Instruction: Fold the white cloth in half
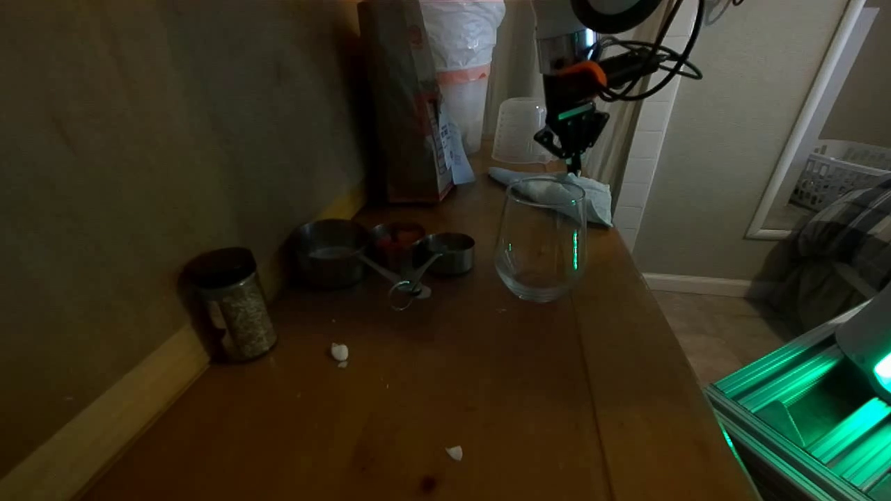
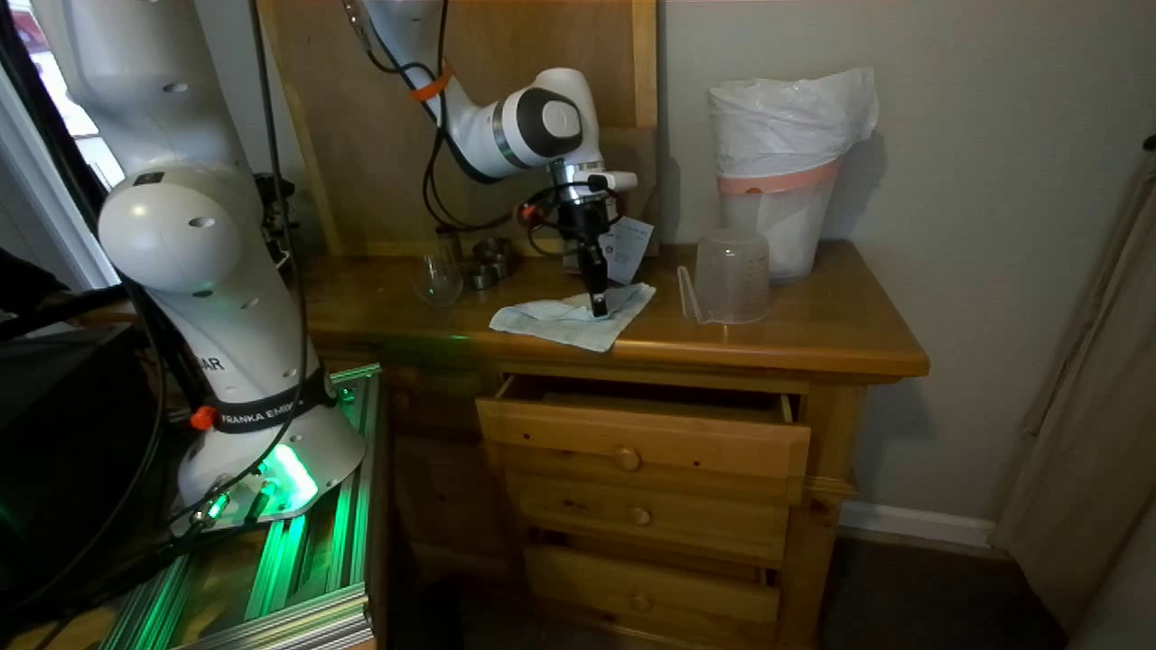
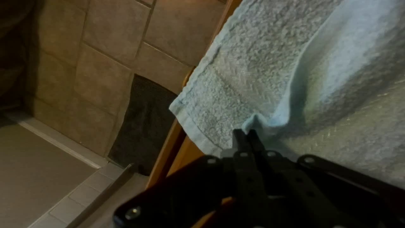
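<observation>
The claw [image 3: 246, 132] points downward, its fingers [image 3: 239, 142] pinched together.

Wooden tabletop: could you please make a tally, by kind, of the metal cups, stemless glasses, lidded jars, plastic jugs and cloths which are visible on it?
Metal cups: 3
Stemless glass: 1
Lidded jar: 1
Plastic jug: 1
White cloth: 1
Total: 7

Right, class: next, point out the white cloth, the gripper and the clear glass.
White cloth [image 2: 562, 320], in an exterior view: near its middle.
Gripper [image 3: 246, 133], in the wrist view: between fingertips.
Clear glass [image 1: 541, 242], in an exterior view: side wall.
</observation>
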`<state>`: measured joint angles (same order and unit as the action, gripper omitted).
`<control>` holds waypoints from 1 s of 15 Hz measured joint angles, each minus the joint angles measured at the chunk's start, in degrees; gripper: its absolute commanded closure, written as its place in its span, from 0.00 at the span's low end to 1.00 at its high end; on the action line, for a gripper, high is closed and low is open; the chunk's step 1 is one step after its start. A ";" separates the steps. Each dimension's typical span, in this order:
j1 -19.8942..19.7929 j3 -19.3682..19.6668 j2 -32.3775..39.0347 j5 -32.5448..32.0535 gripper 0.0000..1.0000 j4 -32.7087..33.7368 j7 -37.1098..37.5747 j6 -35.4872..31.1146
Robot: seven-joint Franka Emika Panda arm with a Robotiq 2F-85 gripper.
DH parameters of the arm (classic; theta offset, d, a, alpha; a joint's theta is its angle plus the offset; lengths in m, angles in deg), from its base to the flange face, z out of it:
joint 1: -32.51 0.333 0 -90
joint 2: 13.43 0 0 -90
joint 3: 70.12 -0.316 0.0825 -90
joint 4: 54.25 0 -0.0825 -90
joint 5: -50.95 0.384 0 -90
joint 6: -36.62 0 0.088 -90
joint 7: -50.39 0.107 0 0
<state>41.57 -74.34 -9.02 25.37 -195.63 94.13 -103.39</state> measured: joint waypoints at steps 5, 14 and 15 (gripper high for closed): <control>-0.96 0.30 -1.06 0.31 0.98 -1.01 -0.02 -0.72; 0.44 -3.03 -2.18 1.14 0.98 -0.72 -0.02 -4.17; 0.83 -3.58 -2.18 1.33 0.98 -0.64 -0.02 -4.33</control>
<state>42.41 -77.92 -11.20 26.70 -196.27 94.11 -107.72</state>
